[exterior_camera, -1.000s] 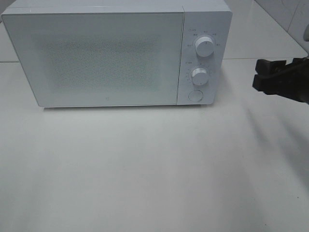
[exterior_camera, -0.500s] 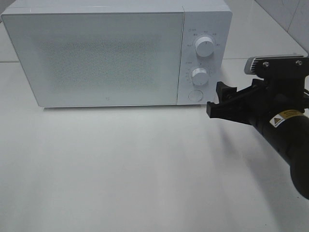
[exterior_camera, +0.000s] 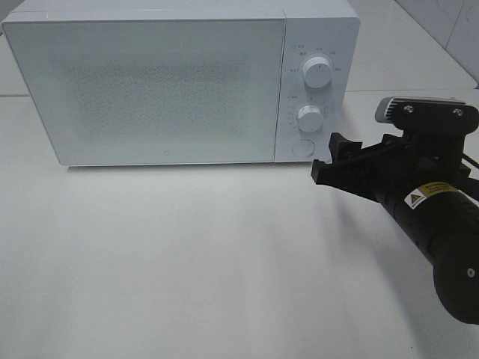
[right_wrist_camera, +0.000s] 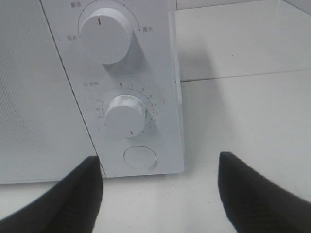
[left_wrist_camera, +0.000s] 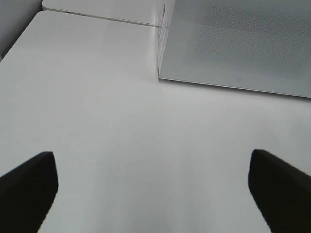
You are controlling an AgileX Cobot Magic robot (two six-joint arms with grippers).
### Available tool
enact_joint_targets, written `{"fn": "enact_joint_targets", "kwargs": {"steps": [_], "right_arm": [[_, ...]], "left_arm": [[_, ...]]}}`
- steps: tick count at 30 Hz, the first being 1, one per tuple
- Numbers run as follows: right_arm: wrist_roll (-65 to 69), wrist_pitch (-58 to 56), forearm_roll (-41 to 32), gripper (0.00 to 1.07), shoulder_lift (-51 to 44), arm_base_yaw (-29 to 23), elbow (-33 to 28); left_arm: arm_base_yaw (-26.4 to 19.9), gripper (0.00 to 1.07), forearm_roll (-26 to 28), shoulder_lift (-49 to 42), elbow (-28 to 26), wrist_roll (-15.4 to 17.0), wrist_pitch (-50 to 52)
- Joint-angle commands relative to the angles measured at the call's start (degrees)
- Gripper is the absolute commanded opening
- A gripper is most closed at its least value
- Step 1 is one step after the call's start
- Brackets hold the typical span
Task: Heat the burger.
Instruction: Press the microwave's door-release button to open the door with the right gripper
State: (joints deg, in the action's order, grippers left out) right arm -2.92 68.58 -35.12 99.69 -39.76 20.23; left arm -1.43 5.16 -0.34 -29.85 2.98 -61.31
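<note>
The burger is out of view in every frame. A white microwave (exterior_camera: 150, 90) stands at the back of the table with its frosted door shut. My right gripper (exterior_camera: 329, 155) hangs open and empty just in front of the control panel, beside the round button (exterior_camera: 301, 147). In the right wrist view its two dark fingers (right_wrist_camera: 53, 199) flank the button (right_wrist_camera: 140, 158), below the timer knob (right_wrist_camera: 125, 115) and the upper knob (right_wrist_camera: 104, 34). My left gripper (left_wrist_camera: 153, 189) is open and empty over bare table, short of the microwave's front left corner (left_wrist_camera: 159, 75).
The white tabletop (exterior_camera: 187, 254) stretches in front of the microwave. The right arm's black body (exterior_camera: 441, 239) fills the right side of the high view. A tiled wall (exterior_camera: 449, 22) rises at the back right.
My right arm has come in from the right edge, moving left and down until its fingers sit at the microwave's control panel. The left gripper has not moved.
</note>
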Motion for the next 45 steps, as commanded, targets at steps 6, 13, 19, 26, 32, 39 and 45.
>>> {"fn": "enact_joint_targets", "kwargs": {"steps": [6, 13, 19, 26, 32, 39, 45], "right_arm": [[31.86, 0.92, 0.34, 0.42, -0.06, -0.06, 0.57], [63.48, -1.26, 0.92, 0.09, -0.06, -0.06, 0.46], [71.91, -3.90, -1.38, 0.00, -0.06, -0.06, 0.46], [72.08, -4.81, -6.76, 0.00, -0.06, -0.06, 0.57], [72.02, -5.16, -7.73, 0.00, 0.11, -0.06, 0.97], [75.29, -5.04, -6.47, 0.00, 6.13, -0.06, 5.90], [80.50, -6.65, -5.27, 0.00, 11.17, -0.06, 10.66]], "left_arm": [[-0.29, 1.00, 0.17, -0.80, 0.17, -0.17, 0.06], [-0.29, 1.00, 0.17, -0.80, 0.17, -0.17, 0.06], [-0.29, 1.00, 0.17, -0.80, 0.17, -0.17, 0.06], [-0.29, 1.00, 0.17, -0.80, 0.17, -0.17, 0.06], [-0.29, 1.00, 0.17, -0.80, 0.17, -0.17, 0.06], [-0.29, 1.00, 0.17, -0.29, 0.17, -0.17, 0.06], [-0.29, 1.00, 0.17, -0.23, 0.17, -0.17, 0.06]]}}
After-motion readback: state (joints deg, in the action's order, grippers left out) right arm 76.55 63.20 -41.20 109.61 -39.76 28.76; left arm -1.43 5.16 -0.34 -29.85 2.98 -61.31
